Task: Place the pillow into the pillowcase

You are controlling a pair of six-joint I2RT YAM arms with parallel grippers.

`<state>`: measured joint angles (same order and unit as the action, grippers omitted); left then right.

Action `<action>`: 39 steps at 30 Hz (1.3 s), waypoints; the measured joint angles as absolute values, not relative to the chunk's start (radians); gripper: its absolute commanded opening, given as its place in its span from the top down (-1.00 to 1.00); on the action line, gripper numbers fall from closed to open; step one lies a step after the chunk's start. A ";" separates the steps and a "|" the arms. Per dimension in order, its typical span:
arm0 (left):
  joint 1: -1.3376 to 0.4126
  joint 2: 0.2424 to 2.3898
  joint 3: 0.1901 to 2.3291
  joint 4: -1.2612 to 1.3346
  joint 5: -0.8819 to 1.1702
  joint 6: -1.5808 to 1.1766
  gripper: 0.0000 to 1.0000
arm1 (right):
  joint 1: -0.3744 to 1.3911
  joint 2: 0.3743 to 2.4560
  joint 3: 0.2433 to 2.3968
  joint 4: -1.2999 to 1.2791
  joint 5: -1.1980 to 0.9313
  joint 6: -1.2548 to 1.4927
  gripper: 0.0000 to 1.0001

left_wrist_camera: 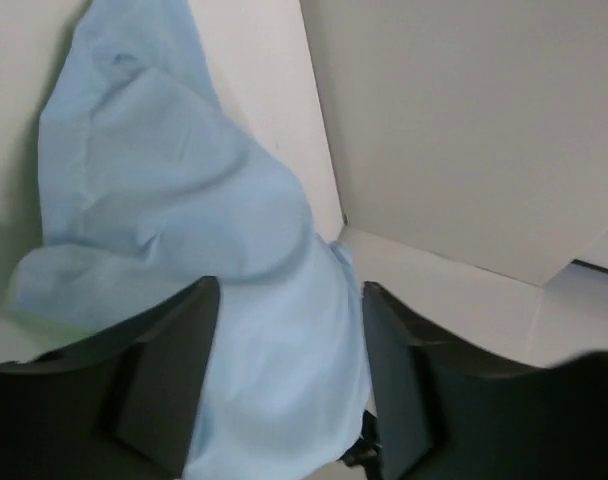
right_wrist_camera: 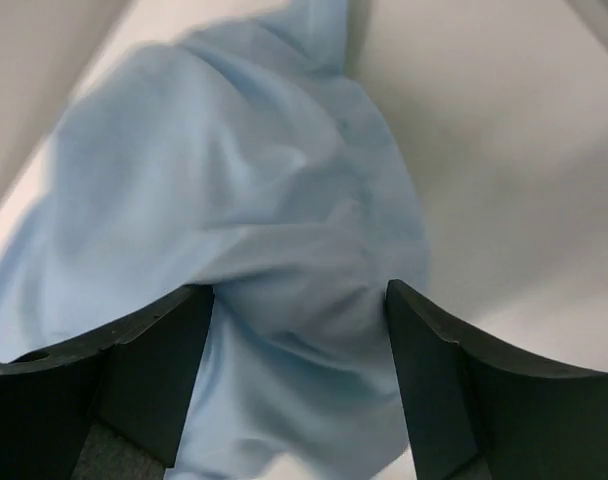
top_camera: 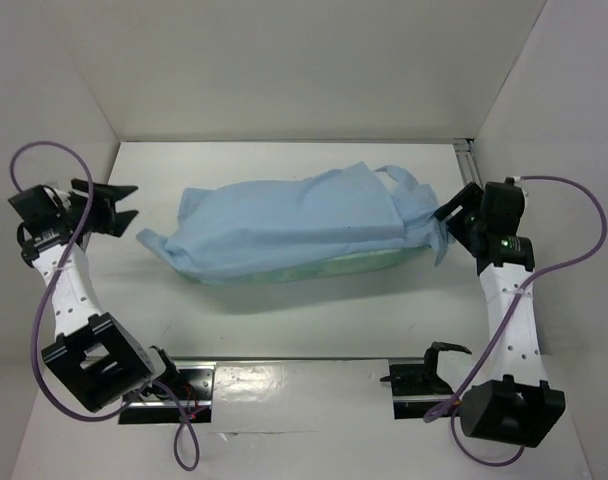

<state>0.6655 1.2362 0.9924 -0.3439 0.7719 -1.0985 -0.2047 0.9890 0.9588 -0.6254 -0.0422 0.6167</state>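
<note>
The pillowcase lies across the middle of the table, light blue face up, with a sea-green edge along its near side. It bulges as if stuffed. No white pillow shows in any view. My left gripper is open just beyond the case's left end. In the left wrist view the blue cloth shows between the open fingers. My right gripper is open at the case's rumpled right end. In the right wrist view the cloth lies between the spread fingers, which do not pinch it.
White walls enclose the table at the back, left and right. A metal rail with the arm bases runs along the near edge. Purple cables loop from both arms.
</note>
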 measured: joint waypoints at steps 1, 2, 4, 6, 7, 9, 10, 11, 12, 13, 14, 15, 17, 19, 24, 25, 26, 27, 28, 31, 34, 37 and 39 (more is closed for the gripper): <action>0.664 1.229 1.047 -0.377 0.751 -1.083 -0.50 | -0.197 0.989 0.993 -0.641 -0.025 0.617 -0.50; 0.664 1.228 1.112 -0.404 0.733 -1.069 -0.50 | -0.186 0.988 1.035 -0.653 -0.005 0.616 -0.40; 0.664 1.227 1.257 -0.433 0.686 -1.042 -0.47 | -0.163 0.985 1.133 -0.662 0.040 0.615 -0.21; 0.664 1.216 1.374 -0.453 0.649 -1.013 -0.41 | -0.146 0.969 1.221 -0.656 0.075 0.601 0.07; 0.664 1.206 1.412 -0.456 0.639 -0.998 -0.41 | -0.139 0.957 1.260 -0.654 0.090 0.593 0.13; 0.655 1.176 1.448 -0.456 0.633 -0.974 -0.41 | -0.131 0.941 1.324 -0.652 0.105 0.574 0.48; 0.648 1.164 1.449 -0.458 0.633 -0.967 -0.41 | -0.130 0.942 1.353 -0.651 0.102 0.555 0.62; 0.631 1.153 1.442 -0.458 0.634 -0.966 -0.41 | -0.130 0.940 1.374 -0.652 0.095 0.546 0.65; 0.611 1.146 1.423 -0.448 0.633 -0.963 -0.41 | -0.130 0.944 1.390 -0.653 0.081 0.533 0.65; 0.591 1.140 1.396 -0.448 0.635 -0.958 -0.41 | -0.130 0.955 1.399 -0.654 0.055 0.514 0.50; 0.570 1.140 1.364 -0.449 0.639 -0.949 -0.41 | -0.129 0.970 1.399 -0.658 0.027 0.499 0.32; 0.542 1.142 1.326 -0.450 0.641 -0.942 -0.41 | -0.126 0.993 1.394 -0.665 -0.005 0.480 0.22; 0.491 1.154 1.259 -0.478 0.635 -0.919 -0.41 | -0.108 1.053 1.367 -0.685 -0.052 0.450 0.01; 0.428 1.161 1.198 -0.525 0.614 -0.887 -0.41 | -0.061 1.116 1.327 -0.707 -0.059 0.429 0.05; 0.307 1.108 1.090 -0.624 0.560 -0.805 -0.41 | 0.119 1.188 1.223 -0.781 -0.014 0.395 0.50; 0.297 1.090 1.083 -0.639 0.550 -0.788 -0.41 | 0.149 1.187 1.224 -0.788 0.000 0.395 0.42; 0.291 1.076 1.081 -0.648 0.541 -0.783 -0.41 | 0.181 1.187 1.231 -0.791 0.024 0.393 0.12; 0.284 1.062 1.081 -0.654 0.532 -0.772 -0.41 | 0.206 1.188 1.241 -0.791 0.046 0.394 0.11; 0.278 1.051 1.082 -0.656 0.519 -0.760 -0.41 | 0.228 1.192 1.253 -0.790 0.072 0.389 0.11; 0.262 1.044 1.095 -0.661 0.498 -0.736 -0.41 | 0.286 1.223 1.288 -0.790 0.171 0.380 0.11; 0.252 1.052 1.100 -0.663 0.487 -0.729 -0.41 | 0.342 1.282 1.304 -0.788 0.279 0.380 0.11; 0.245 1.068 1.104 -0.667 0.480 -0.715 -0.39 | 0.374 1.354 1.304 -0.786 0.379 0.380 0.14; 0.243 1.085 1.104 -0.669 0.476 -0.710 -0.39 | 0.382 1.399 1.304 -0.785 0.424 0.380 0.16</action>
<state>0.2432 1.0847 1.1042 -0.6685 0.4759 -0.7097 0.3817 1.3994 1.3037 -0.7845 0.4240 0.3801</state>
